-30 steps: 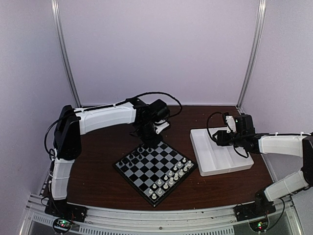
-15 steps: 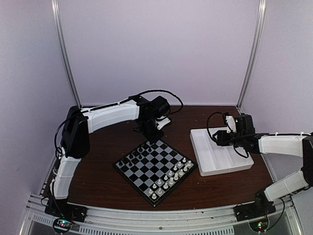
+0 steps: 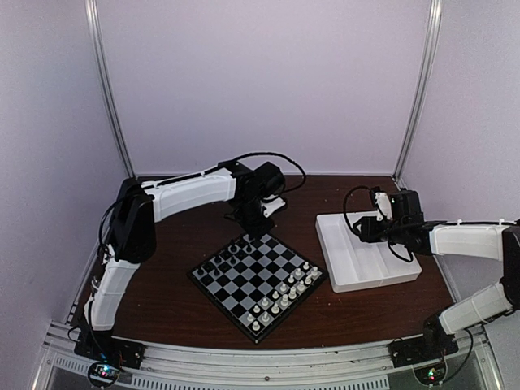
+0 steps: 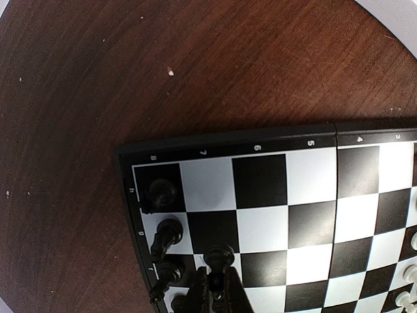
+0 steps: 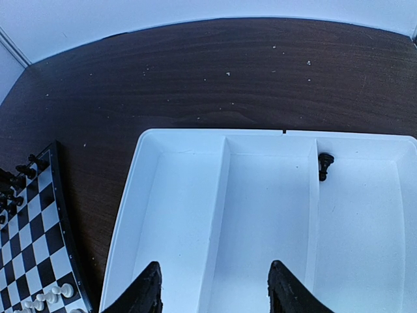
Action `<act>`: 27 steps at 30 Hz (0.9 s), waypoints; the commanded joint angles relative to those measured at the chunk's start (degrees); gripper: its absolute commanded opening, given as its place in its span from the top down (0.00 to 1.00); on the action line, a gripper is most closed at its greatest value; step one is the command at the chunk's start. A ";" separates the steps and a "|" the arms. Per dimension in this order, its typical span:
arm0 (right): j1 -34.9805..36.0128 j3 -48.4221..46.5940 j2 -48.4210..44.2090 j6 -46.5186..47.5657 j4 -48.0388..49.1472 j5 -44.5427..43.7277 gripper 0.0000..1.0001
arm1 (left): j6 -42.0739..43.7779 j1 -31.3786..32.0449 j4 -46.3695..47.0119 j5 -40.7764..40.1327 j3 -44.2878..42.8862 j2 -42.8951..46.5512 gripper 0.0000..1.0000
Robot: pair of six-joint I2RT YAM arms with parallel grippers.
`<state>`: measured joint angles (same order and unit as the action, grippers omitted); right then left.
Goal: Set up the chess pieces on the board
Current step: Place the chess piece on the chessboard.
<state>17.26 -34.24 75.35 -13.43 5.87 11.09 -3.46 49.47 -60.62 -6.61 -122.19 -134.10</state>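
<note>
Left pincer [image 4: 214, 287] shifted rightward (shut) | black chessman [image 4: 220, 254] just past its tips

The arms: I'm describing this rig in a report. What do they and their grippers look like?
Both the left arm and right arm have white shells with black joints, and black cables loop over each wrist. The right gripper has matte black fingers.

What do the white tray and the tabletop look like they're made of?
White tray: probably moulded plastic, smooth and matte, with rounded seamless dividers. Tabletop: dark brown wood or wood-look laminate, faint sheen, streaky grain showing; I cannot tell which.
</note>
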 commanded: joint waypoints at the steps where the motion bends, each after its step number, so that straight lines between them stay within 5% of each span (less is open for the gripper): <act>1: -0.37 -1.10 0.59 0.34 0.20 -1.08 0.45 | 0.83 -0.78 -0.47 0.79 -1.64 -2.30 0.99; 19: -0.35 -1.11 0.41 0.37 0.02 -1.33 0.45 | 0.74 -1.13 -0.64 0.36 -2.59 -4.61 0.99; 27: -0.36 -1.11 0.50 0.34 0.02 -1.30 0.45 | 0.65 -1.13 -0.82 0.17 -2.70 -4.68 0.85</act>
<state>17.26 -34.24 75.37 -13.43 5.85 11.07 -3.33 48.80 -61.39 -6.44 -123.33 -137.60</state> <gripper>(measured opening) 0.554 0.115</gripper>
